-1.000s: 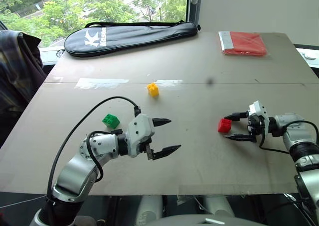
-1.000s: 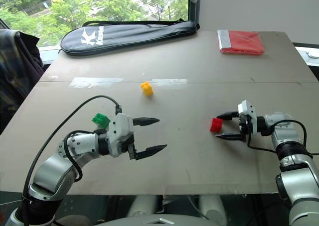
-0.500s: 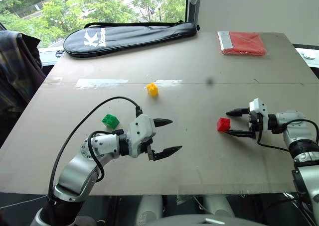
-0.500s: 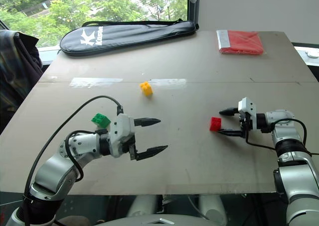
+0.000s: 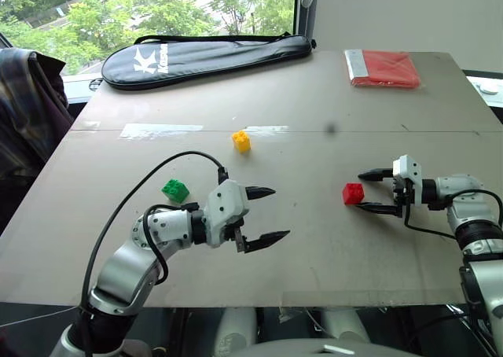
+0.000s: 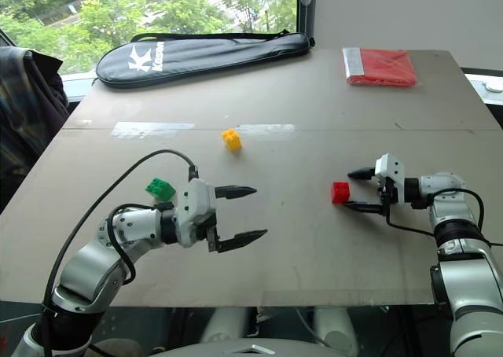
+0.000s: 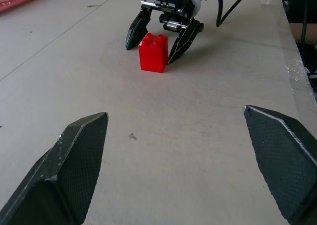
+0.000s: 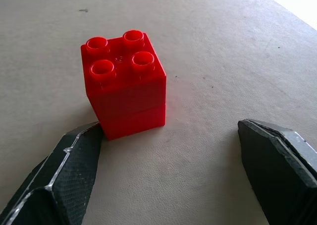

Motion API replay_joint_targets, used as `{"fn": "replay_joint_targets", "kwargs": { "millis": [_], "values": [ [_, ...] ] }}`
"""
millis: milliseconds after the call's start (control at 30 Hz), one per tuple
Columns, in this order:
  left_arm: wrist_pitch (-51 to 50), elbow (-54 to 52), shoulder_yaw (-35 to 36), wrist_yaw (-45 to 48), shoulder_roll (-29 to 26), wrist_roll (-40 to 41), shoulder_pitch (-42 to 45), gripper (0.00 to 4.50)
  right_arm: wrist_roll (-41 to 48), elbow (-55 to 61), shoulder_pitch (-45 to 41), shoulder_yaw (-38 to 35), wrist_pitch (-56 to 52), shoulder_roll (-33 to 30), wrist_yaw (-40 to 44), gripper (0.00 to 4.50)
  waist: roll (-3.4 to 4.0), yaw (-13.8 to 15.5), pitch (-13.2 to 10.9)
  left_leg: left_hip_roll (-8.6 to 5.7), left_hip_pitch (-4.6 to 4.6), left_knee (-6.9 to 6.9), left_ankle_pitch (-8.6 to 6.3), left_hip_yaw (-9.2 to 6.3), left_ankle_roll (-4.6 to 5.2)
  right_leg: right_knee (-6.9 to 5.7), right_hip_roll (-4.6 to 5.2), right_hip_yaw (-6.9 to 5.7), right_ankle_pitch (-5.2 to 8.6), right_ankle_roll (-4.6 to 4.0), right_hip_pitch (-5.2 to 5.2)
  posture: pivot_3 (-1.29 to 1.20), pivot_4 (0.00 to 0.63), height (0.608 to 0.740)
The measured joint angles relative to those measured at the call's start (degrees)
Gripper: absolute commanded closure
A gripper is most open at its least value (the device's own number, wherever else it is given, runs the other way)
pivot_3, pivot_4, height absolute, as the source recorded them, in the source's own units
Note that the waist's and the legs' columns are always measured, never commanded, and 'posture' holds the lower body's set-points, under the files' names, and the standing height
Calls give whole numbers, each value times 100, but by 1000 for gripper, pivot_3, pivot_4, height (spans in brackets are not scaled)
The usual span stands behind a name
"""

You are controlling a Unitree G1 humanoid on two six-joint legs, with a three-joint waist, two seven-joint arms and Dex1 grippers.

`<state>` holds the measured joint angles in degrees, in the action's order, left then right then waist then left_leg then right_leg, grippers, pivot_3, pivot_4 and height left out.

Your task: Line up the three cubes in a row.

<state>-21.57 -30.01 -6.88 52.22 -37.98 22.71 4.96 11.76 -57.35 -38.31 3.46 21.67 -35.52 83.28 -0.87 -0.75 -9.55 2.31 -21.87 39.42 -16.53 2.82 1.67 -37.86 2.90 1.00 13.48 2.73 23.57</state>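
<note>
Three cubes stand apart on the brown table (image 5: 314, 97): a yellow cube (image 5: 241, 141) at mid-table, a green cube (image 5: 175, 190) left of it and nearer, and a red cube (image 5: 353, 193) to the right. My right gripper (image 5: 361, 191) is open, level and pointing left. Its tips flank the red cube's right side. In the right wrist view one finger (image 8: 64, 170) touches the red cube (image 8: 124, 84) at its base. My left gripper (image 5: 278, 212) is open over bare table, right of the green cube, and points toward the red cube (image 7: 153, 53).
A long black racket bag (image 5: 204, 57) lies along the far left edge. A flat red packet (image 5: 383, 68) lies at the far right corner. Pale tape strips (image 5: 161, 130) cross the table near the yellow cube. A dark plaid garment (image 5: 23, 105) hangs beyond the left edge.
My right gripper has turned a little at the wrist, and its tips now stand at the red cube's right side rather than around it. The left gripper and the other cubes have kept still.
</note>
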Motion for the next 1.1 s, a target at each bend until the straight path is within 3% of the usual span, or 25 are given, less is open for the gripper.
{"fn": "replay_joint_targets", "kwargs": {
  "millis": [500, 867, 1100],
  "values": [
    [69, 35, 181, -312, 126, -3, -460, 0, 316, 574, 422, -416, -284, -28, 348, 49, 2, 5, -2, 3, -12, -9, -1, -7, 0, 4, 2, -8, -5, 11, 10, 0, 150, 708],
    [906, -499, 1403, -2234, 1562, -464, -2633, 0, 1874, 3188, 1965, -1546, -1418, -179, 381, 49, 2, 18, -4, 19, -9, -17, -2, -5, 1, 13, 18, -12, 7, -7, 7, 0, 150, 708],
    [1689, -244, 2249, -3113, 2116, -922, -2841, 0, 2880, 4184, 2657, -1574, -2043, -424, 624, 49, -1, 17, -7, 6, -7, -10, -1, -2, 2, 9, 15, -8, 6, -7, 8, 0, 150, 708]
  ]
}}
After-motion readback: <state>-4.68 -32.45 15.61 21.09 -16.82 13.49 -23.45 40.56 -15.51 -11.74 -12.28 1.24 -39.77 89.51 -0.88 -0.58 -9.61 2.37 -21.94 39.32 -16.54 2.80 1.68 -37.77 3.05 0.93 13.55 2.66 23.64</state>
